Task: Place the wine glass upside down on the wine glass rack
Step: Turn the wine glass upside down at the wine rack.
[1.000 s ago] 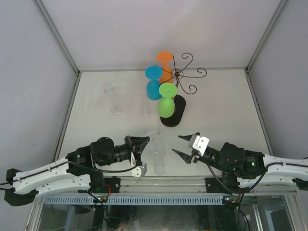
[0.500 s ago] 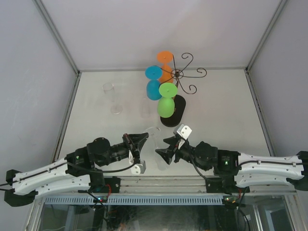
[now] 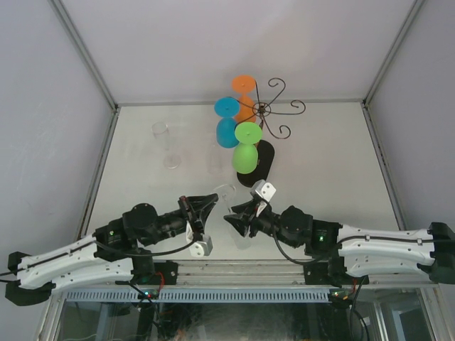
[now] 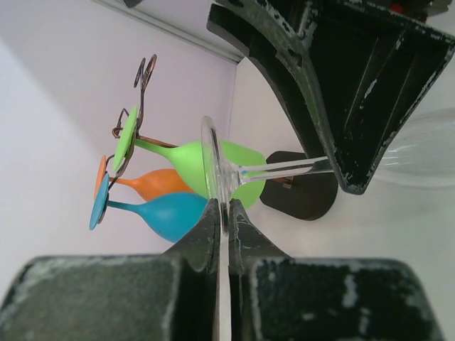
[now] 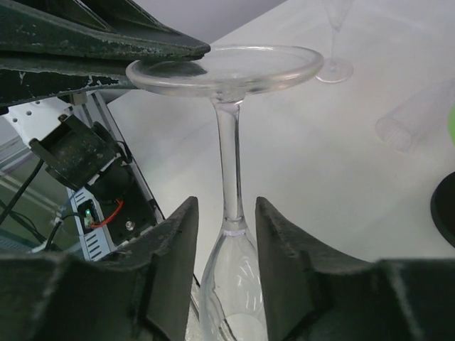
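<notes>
A clear wine glass is held upside down near the table's front, foot up and bowl down. My left gripper is shut on the rim of its foot. My right gripper is open, with its jaws on either side of the stem just above the bowl, and gaps show on both sides. The wine glass rack stands at the back centre on a black oval base. Orange, blue and green glasses hang upside down on its left arms.
A clear flute stands upright at the back left. Another clear glass lies on the table near the rack's base. The rack's right-hand scroll arms carry nothing. Grey walls enclose the table.
My right arm has swung left from the front right, and its open jaws now straddle the glass stem. My left gripper, still holding the foot, has shifted slightly away from the front edge.
</notes>
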Tool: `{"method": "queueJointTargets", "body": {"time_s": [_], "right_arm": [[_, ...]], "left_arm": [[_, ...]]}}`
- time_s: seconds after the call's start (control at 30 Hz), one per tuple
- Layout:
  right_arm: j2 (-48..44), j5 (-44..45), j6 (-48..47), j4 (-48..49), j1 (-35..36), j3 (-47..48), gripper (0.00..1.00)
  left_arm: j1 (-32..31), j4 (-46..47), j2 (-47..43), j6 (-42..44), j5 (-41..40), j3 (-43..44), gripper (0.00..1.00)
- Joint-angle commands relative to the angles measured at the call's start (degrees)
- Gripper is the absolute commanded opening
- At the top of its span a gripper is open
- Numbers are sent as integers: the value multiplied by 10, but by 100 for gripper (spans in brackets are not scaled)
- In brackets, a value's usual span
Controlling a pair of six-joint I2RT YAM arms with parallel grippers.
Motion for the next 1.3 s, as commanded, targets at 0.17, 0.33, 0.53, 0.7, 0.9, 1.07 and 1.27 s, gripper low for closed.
{"method": "queueJointTargets", "body": {"time_s": [0.17,0.33,0.53,0.7,0.9,1.07,1.27], "right_arm": [[26,-3,-5,60,-2,0,19],[22,6,-15,54,-2,0,0],[8,1,-26,54,-9,0,0],[-12,11,-29,34,-18,0,0],[-32,24,-43,-2,-28,0,0],[-42,35,-56,-38,-33,0,0],[-60,77,-56,-87,-34,0,0]], "left_arm": [[0,44,-14,-12,-8,-6,0],[1,46,-14,-14,-7,-7,0],[3,56,-18,-23,-7,-10,19],[4,73,-29,-36,-9,-20,42],[4,78,-38,-77,-34,-16,59],[4,81,-46,-130,-76,-14,69],[6,90,-68,-193,-133,-17,75]]}}
